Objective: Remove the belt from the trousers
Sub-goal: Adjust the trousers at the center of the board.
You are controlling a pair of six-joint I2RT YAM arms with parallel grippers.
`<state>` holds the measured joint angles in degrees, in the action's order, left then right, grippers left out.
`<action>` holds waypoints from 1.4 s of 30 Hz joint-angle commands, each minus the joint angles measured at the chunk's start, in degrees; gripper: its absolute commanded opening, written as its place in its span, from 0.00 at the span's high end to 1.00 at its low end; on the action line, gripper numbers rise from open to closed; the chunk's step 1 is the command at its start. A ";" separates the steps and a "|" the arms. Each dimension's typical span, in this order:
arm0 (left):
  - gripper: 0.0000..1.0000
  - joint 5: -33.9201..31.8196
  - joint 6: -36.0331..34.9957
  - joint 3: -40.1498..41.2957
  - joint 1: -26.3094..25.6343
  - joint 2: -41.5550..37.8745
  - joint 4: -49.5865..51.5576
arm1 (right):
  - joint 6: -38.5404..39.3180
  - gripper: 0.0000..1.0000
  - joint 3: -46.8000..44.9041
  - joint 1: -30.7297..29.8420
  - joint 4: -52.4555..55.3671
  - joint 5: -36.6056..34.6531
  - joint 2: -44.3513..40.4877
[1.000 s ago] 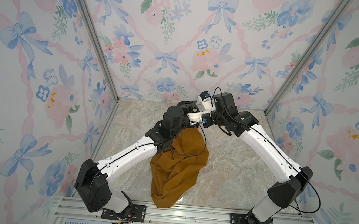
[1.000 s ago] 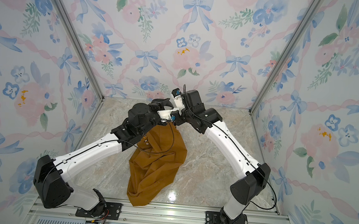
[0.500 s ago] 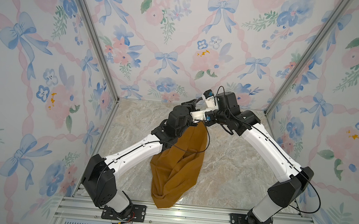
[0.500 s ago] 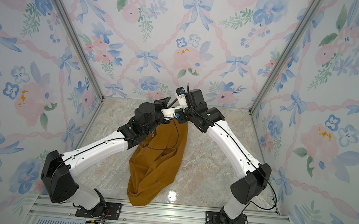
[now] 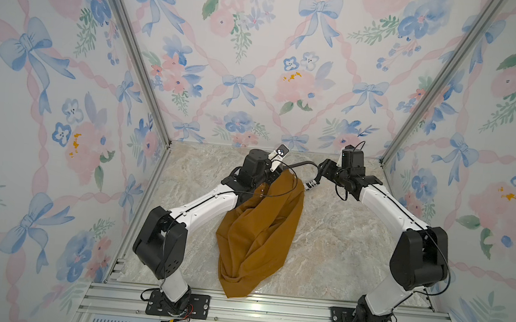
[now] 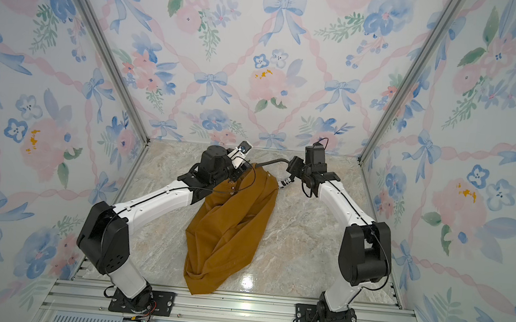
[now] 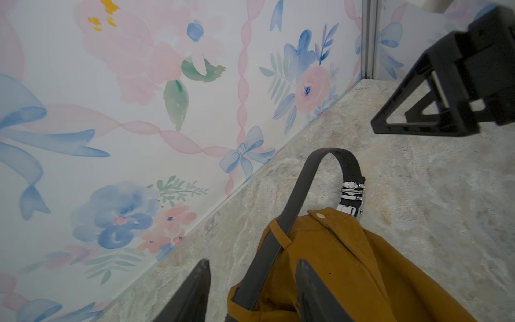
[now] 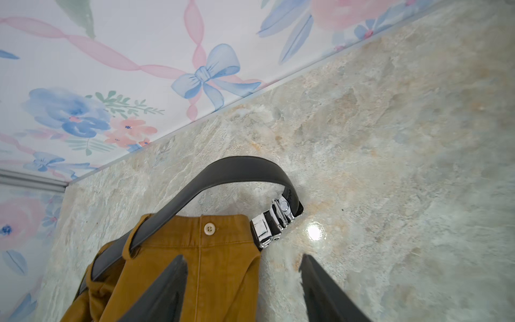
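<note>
Top views put the trousers (image 5: 260, 229) mid-frame on the surface (image 5: 339, 239), waistband below my left gripper (image 7: 250, 290), whose open jaws are empty above cloth and strap. My right gripper (image 8: 242, 281) hangs apart, empty. I worry the belt (image 8: 237, 170), arching upward from its loop, snags there when pulled, buckle (image 8: 271, 223) dragging the cloth.

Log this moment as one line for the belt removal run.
step: belt removal, unfinished | belt: arched, threaded through trousers loop | buckle: free beside waistband | right gripper: open, empty | left gripper: open, empty above trousers
</note>
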<state>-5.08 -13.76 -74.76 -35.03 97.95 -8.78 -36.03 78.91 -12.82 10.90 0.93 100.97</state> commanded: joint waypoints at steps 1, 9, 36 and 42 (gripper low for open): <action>0.48 6.85 13.16 0.32 -1.82 6.19 1.56 | -14.59 0.30 -1.46 1.43 -8.05 2.20 7.15; 0.49 8.94 16.74 0.32 -1.26 13.61 0.84 | -19.93 0.28 3.98 2.10 -14.24 1.32 21.68; 0.50 6.07 12.83 1.02 3.87 -9.44 -0.09 | 37.88 1.00 19.88 -14.77 -1.63 -15.48 3.83; 0.50 5.41 9.79 -7.35 6.35 -14.19 -0.10 | 52.18 1.00 32.51 -18.55 4.16 -15.13 -0.86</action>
<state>1.32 -1.23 -79.50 -29.45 85.03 -8.56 4.62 105.93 -31.24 13.19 -12.01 102.85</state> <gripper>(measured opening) 0.500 0.163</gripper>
